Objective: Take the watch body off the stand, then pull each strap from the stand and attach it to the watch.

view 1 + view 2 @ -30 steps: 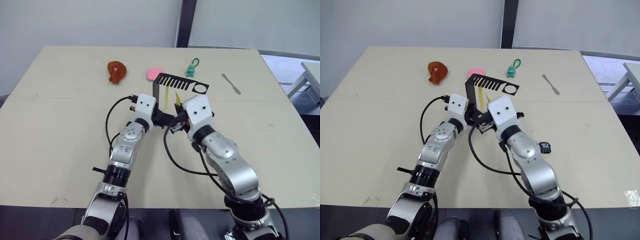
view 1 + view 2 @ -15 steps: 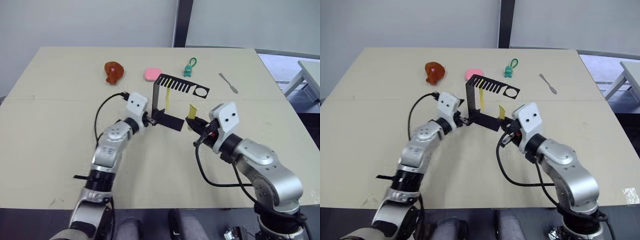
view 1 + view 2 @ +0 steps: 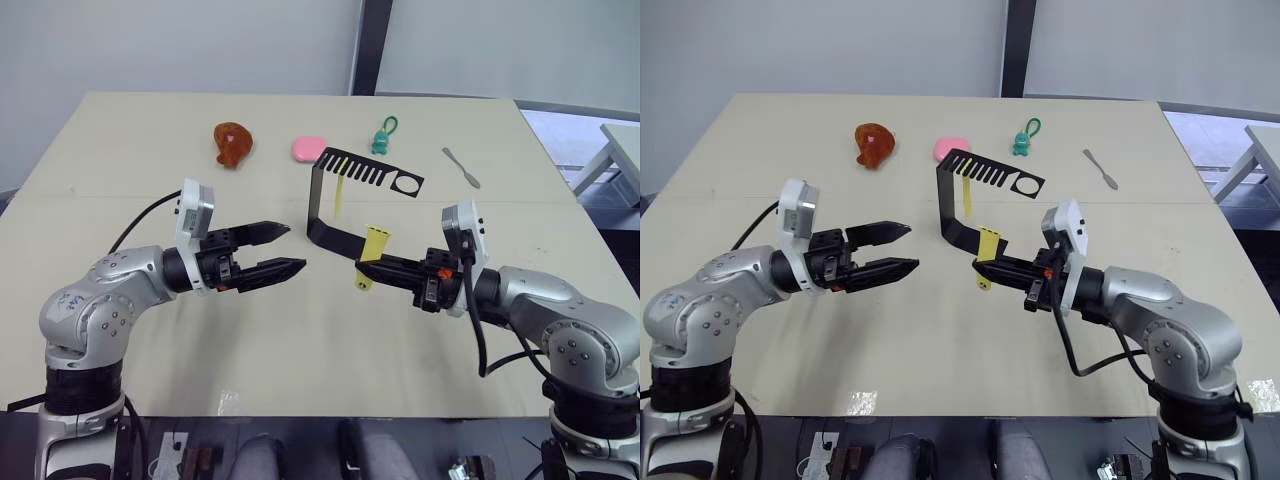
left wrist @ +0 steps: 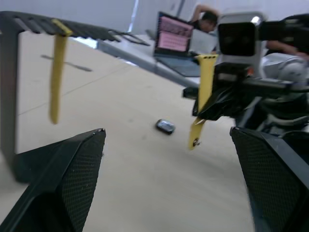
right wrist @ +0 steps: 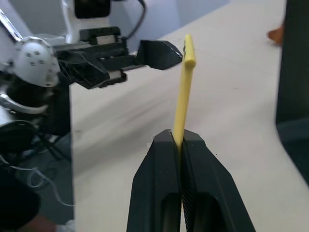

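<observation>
A yellow strap stands pinched between the clenched jaws of the right gripper, held above the beige tabletop just in front of the black stand's flat base. In the right wrist view the strap rises out of the tips of the two black fingers, which press against it from both sides; part of the strap also hangs below the grip, as the left wrist view shows.

The second yellow strap hangs from a slot in the comb-like top arm of the stand, which sits upright at mid-table with its ring hole pointing toward the robot's right.

The left gripper hovers to the left of the stand, its jaws released and spread apart, with nothing between them. It faces the right gripper across a stretch of bare tabletop, the two well apart.

The watch body lies flat on the tabletop, seen from the left wrist camera as a small dark case beyond the held strap and clear of both sets of jaws.

Along the far side of the tabletop lie a reddish-brown toy, a pink object, a teal keychain figure and a grey metal spatula. A person sits at a laptop in the background of the left wrist view.
</observation>
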### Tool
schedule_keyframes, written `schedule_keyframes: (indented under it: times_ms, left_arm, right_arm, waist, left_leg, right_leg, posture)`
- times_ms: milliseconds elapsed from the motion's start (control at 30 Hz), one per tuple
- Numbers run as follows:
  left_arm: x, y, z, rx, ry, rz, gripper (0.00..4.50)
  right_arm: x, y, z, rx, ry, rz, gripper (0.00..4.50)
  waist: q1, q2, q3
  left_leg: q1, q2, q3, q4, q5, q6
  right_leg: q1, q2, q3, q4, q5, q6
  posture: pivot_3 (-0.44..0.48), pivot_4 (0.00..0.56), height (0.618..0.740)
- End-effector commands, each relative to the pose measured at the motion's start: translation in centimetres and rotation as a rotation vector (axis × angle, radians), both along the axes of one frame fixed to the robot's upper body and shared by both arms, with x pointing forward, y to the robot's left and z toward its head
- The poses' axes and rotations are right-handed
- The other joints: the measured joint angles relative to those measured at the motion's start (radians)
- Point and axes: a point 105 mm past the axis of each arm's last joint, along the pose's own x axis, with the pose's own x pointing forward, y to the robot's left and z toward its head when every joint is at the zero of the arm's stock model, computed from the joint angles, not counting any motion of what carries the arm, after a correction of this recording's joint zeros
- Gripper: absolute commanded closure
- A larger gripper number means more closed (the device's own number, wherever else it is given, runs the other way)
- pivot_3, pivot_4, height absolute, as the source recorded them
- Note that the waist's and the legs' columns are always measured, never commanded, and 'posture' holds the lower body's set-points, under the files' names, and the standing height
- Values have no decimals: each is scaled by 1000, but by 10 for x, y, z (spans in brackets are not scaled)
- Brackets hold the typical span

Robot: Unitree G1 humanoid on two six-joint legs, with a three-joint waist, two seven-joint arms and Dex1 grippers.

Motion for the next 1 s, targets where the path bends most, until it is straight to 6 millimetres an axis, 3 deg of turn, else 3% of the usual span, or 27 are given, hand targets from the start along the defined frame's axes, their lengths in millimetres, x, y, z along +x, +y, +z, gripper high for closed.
schedule_keyframes:
  times_ms: [33,133,233,567,1000]
  left_arm:
    - [4,-17,8,-91,43,-67,62]
    - [-1,-25,12,-124,59,-136,901]
    - [-5,-35,9,-121,80,-175,2402]
    - [-2,-52,13,-180,118,-217,2402]
    - [0,-54,18,-208,121,-211,2402]
  right_arm:
    - [-5,9,10,58,28,105,4500]
    - [-4,13,12,82,48,129,4500]
    - [-5,17,13,96,62,155,4500]
    - [-2,20,16,112,71,148,4500]
    - [-2,20,15,106,82,143,4500]
  waist:
    - [2,0,0]
    - [-3,0,0]
    - [-8,0,0]
    - [-11,0,0]
    - [-18,0,0]
  left_leg:
    - [0,0,0,0,0,0]
    - [0,0,0,0,0,0]
    - [-1,1,0,-1,0,0]
    - [-1,1,0,0,0,0]
    - [-1,1,0,0,0,0]
  right_leg:
    - [0,0,0,0,0,0]
    - [0,0,0,0,0,0]
    - [-1,0,0,0,0,0]
    - [-1,0,0,0,0,0]
    - [-1,0,0,0,0,0]
  posture:
    - [0,150,740]
    - [0,150,740]
    - [0,150,740]
    - [0,150,740]
    - [0,150,740]
